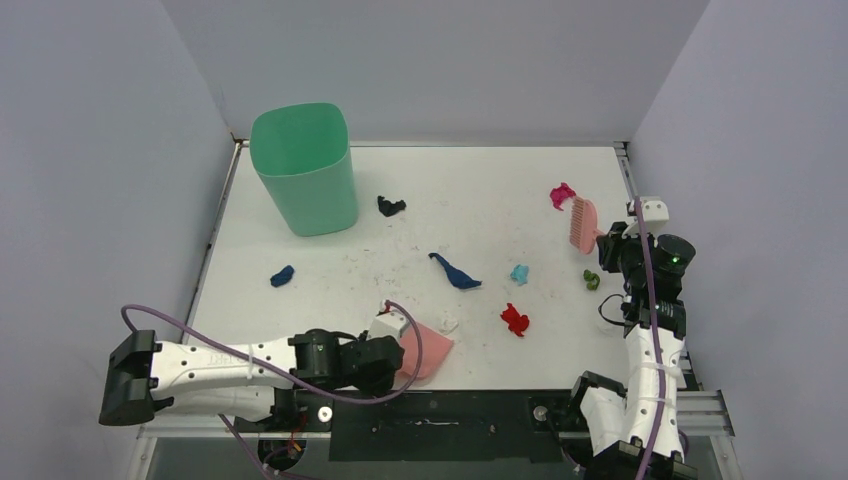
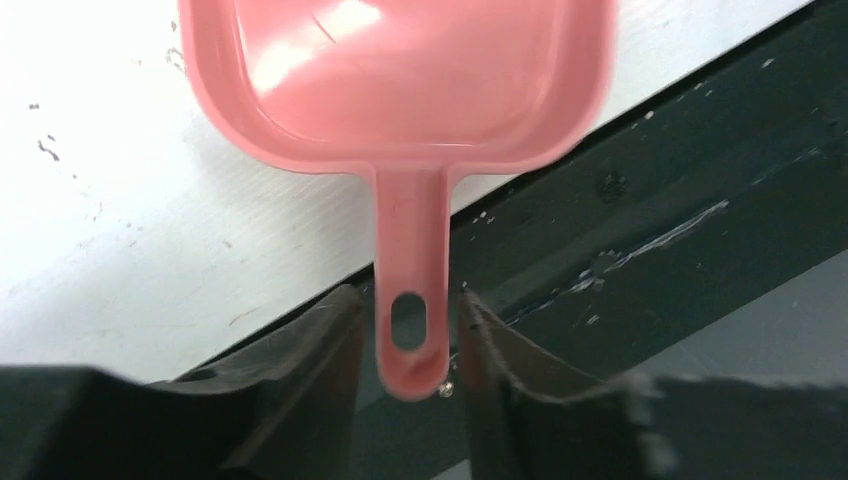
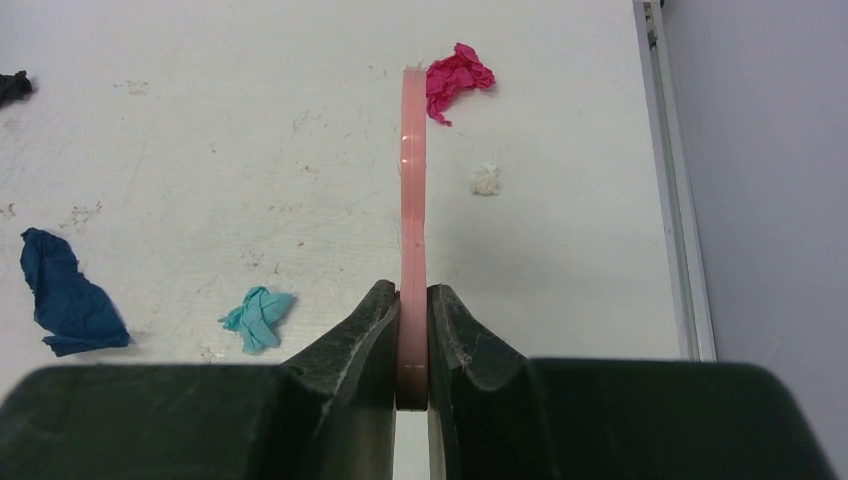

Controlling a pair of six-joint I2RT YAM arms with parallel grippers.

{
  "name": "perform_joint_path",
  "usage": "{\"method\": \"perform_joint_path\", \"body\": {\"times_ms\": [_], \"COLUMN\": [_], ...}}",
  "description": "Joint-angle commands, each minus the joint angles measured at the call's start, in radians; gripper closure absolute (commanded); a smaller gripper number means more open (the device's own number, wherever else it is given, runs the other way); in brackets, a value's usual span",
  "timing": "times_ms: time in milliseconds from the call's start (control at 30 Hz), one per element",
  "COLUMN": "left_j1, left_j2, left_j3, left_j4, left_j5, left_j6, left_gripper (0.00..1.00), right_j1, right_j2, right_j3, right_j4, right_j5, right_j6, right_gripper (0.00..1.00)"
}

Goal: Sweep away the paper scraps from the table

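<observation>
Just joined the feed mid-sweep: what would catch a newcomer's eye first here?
Bright crumpled paper scraps lie scattered across the white table, with a tall mint-green plastic bin at its far left. At the right edge, the right end effector is clamped on a pink plastic brush near a magenta scrap; at the near edge, the left end effector's fingers flank a pink plastic dustpan's handle.

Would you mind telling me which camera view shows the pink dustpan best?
The left wrist view: the dustpan fills the frame, its handle between the left gripper fingers. The top external view shows it small, partly under that gripper; the right wrist view misses it.
</observation>
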Motion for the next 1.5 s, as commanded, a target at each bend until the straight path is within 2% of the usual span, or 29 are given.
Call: {"method": "perform_joint_path", "body": {"times_ms": [0,100,300,667,800,967,1000,1100,1200,1300,1467], "left_j1": [-0.104,-0.186,-0.368,-0.424,-0.428,-0.428,-0.429,-0.428,-0.433,-0.441,-0.442], "left_j2": [-0.059,-0.086,-0.059,0.108,0.085,0.023,0.004,-0.043,-0.081,-0.097,-0.048], "left_j3": [-0.031,-0.075,-0.08,-0.06,-0.062,-0.099,-0.103,-0.072,0.0,0.077,0.19], "left_j4": [0.117,0.143,0.101,0.002,0.008,0.06,0.058,0.002,-0.092,-0.141,-0.169], "left_j5": [-0.176,-0.289,-0.501,-0.515,-0.537,-0.531,-0.527,-0.515,-0.498,-0.472,-0.404], "left_j6": [-0.101,-0.175,-0.296,-0.415,-0.411,-0.38,-0.377,-0.366,-0.343,-0.281,-0.14], "left_gripper": [0.56,0.48,0.42,0.45,0.53,0.72,0.79,0.88,0.94,1.0,1.0], "right_j1": [0.007,0.007,0.007,0.007,0.007,0.007,0.007,0.004,0.007,0.007,0.005], "right_j2": [-0.003,-0.005,0.001,0.002,0.002,0.002,0.002,0.013,0.071,0.17,0.271], "right_j3": [0.025,0.023,0.025,0.025,0.024,0.022,0.022,0.04,0.152,0.377,0.599], "right_j4": [0.043,0.037,0.038,0.036,0.036,0.034,0.034,0.024,-0.103,-0.375,-0.627], "right_j5": [-0.009,-0.013,-0.018,-0.024,-0.024,-0.024,-0.021,-0.01,-0.002,0.033,0.278], "right_j6": [-0.019,-0.022,-0.02,-0.02,-0.019,-0.02,-0.017,-0.009,-0.08,-0.246,-0.45], "right_gripper": [0.95,0.95,0.95,0.95,0.95,0.95,0.95,0.95,0.95,0.95,0.95]}}
